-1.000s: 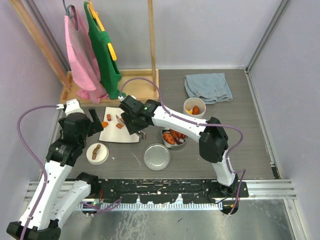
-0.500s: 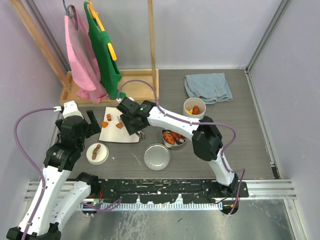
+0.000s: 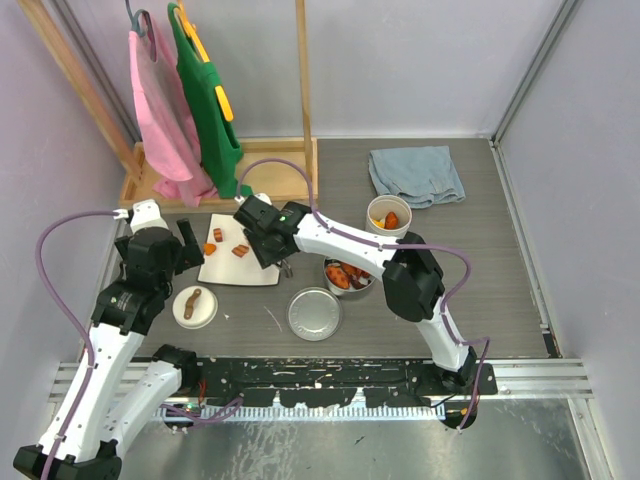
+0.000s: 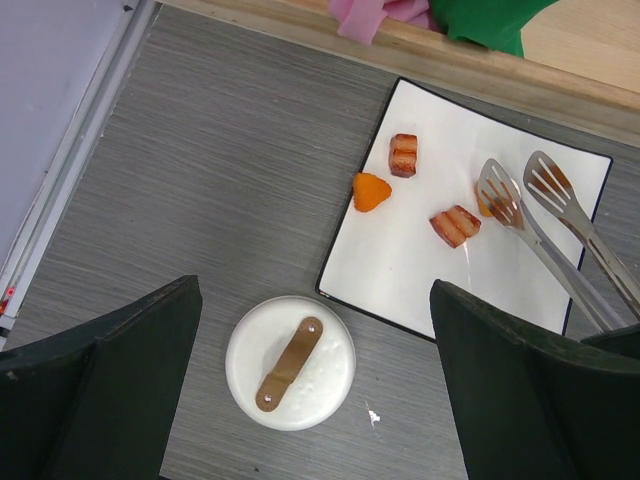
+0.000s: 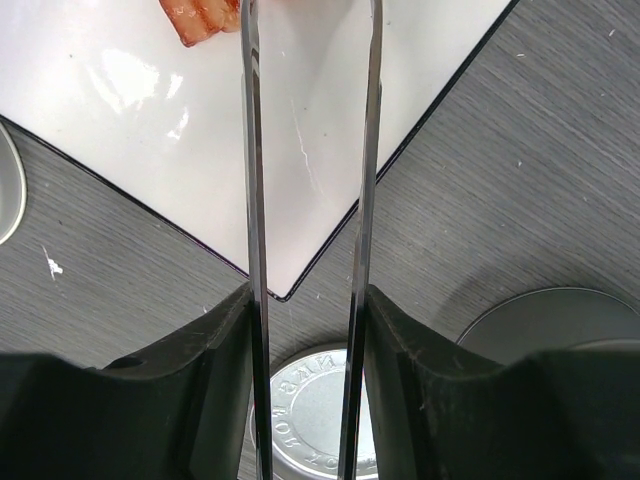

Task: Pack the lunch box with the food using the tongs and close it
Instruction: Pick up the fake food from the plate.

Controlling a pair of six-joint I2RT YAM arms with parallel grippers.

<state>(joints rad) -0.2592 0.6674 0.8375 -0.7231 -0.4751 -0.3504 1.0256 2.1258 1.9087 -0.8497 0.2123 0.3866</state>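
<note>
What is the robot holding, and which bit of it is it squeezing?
The right gripper squeezes the tongs across both thin arms, back from the scoop ends. The left gripper is open and holds nothing.

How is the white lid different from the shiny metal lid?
The white lid has a brown strap handle on top; the steel lid shows no handle. The white lid is plain white, the steel lid shiny grey. From above, the steel lid looks wider than the white lid. Both are round and lie flat on the table, off their containers.
</note>
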